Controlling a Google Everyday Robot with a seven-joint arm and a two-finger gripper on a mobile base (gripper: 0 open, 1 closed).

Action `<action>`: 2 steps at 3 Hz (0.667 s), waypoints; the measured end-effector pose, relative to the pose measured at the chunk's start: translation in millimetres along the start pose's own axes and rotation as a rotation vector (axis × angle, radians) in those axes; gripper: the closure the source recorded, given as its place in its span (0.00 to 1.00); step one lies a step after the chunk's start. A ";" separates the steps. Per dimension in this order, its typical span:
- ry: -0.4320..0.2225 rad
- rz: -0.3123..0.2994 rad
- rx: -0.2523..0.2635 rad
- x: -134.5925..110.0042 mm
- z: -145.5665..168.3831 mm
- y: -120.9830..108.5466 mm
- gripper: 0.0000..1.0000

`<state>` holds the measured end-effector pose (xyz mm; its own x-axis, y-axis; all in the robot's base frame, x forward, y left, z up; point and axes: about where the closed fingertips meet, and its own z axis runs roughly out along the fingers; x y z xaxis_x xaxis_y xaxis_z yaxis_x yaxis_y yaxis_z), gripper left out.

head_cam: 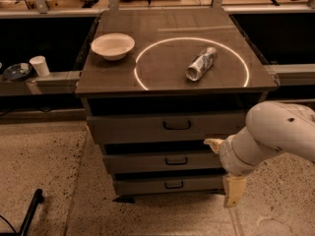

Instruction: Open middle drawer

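Jaws spread wide with nothing between them: the gripper (219, 173) hangs at the right-hand edge of the cabinet front, one pale finger (213, 144) reaching left level with the dark gap above the middle drawer (147, 163), the other finger (234, 191) pointing down beside the bottom drawer (147, 186); neither touches a handle. The middle drawer, second of three grey fronts, appears shut between the top drawer (133, 129) and the bottom one, its small black loop handle (176, 160) at centre and well to the left of the gripper. The front is judged to be rigid sheet metal, flat and smooth, with nothing on it to pinch (the loop is the only purchase), so hold is best taken there, either with one finger hooked behind the bar or with both closed across it. The drawer probably runs on slides and should be light to moderate in pull, perhaps stiff at the start; a straight draw square to the front would guard against binding and against slipping off the thin loop. On the cabinet top (98, 82) rest a white bowl (112, 45) and a crumpled can (202, 64) lying on its side inside a bright ring, and a sharp jerk could set the can rolling
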<state>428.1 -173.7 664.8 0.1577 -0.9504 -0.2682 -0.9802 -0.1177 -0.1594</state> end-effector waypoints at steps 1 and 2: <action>-0.040 0.015 -0.078 17.5 54.7 4.7 0.00; -0.101 0.017 -0.116 31.4 107.2 9.0 0.00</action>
<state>437.0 -173.7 553.1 0.1464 -0.9195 -0.3649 -0.9892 -0.1398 -0.0446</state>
